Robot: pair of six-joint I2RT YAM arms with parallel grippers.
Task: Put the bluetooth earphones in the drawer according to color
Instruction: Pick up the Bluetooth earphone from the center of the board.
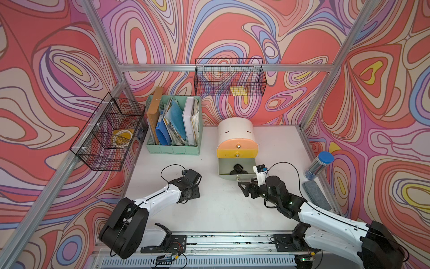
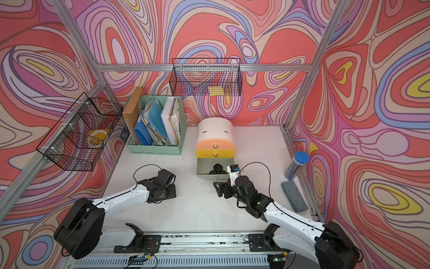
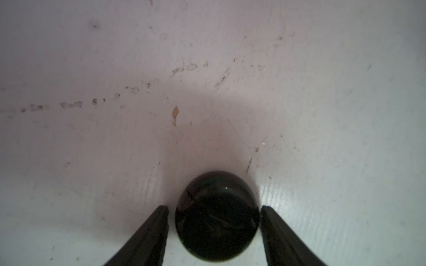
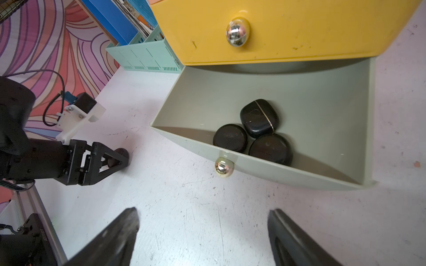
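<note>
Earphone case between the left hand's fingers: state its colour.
Glossy black. The earphone case shows best in the left wrist view.

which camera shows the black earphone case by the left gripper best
The left wrist view: the black earphone case lies large on the table between the fingers of the left gripper. The right wrist view shows only a dark sliver of it behind those fingers. In both top views the left arm hides it.
</note>
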